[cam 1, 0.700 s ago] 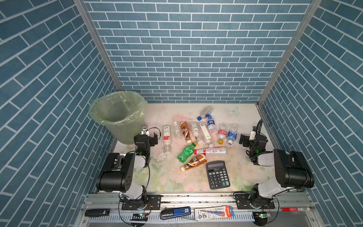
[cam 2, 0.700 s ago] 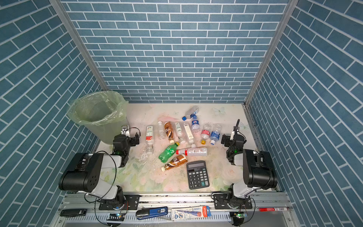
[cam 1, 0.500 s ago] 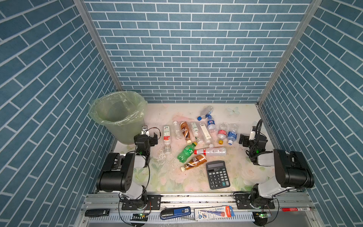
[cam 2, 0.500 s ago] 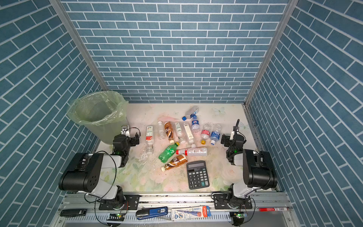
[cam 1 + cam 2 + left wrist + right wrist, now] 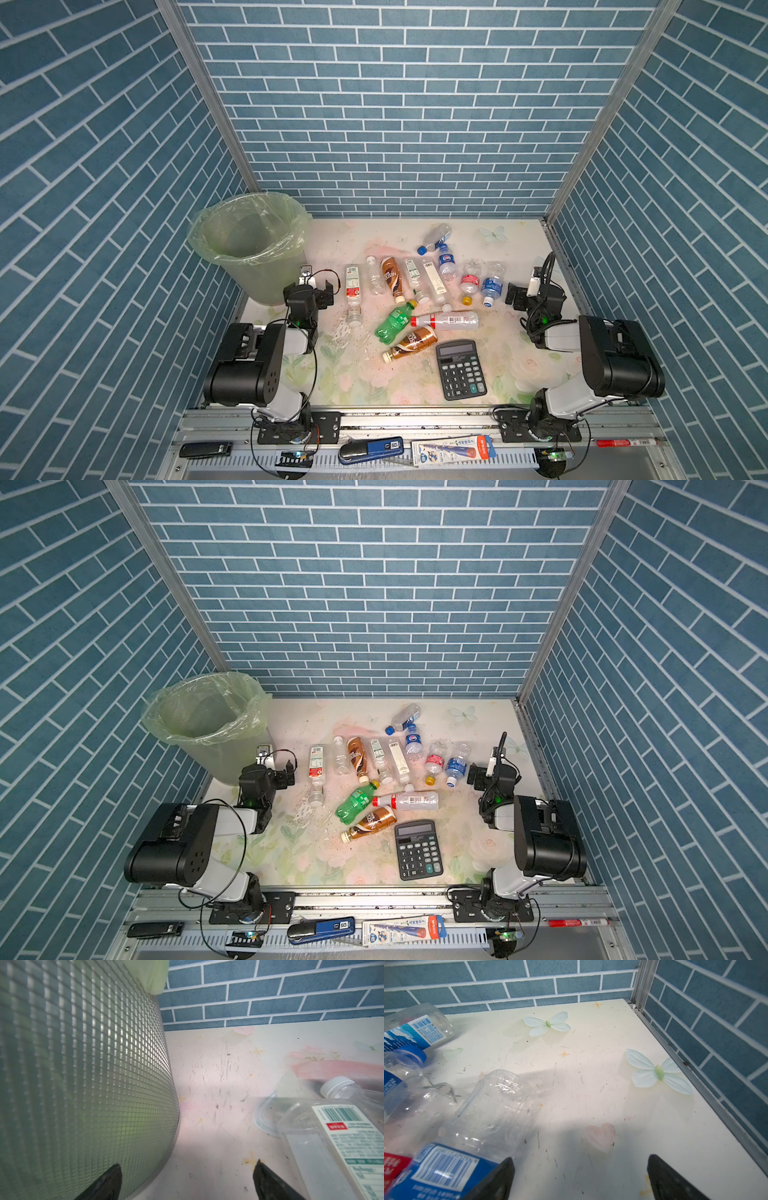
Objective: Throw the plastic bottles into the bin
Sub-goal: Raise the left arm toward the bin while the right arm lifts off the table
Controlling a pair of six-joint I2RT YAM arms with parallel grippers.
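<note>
My two top views look down from high at six o'clock, sharing the whole tabletop (image 5: 523,249); each wrist camera sits low and close, facing twelve o'clock.

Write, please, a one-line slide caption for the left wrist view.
Open left gripper low over the table, between the gridded bin and a clear labelled bottle lying flat.

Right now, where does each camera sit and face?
Top views: high above the front rail, looking down toward the back wall; left arm, right arm, bin, bottles show.
Left wrist: low behind the left gripper, facing the bin's wall; both fingers show.
Right wrist: low behind the right gripper, facing the far right corner; both fingers show.
Shared: blue-label bottle, right wrist and top views.
</note>
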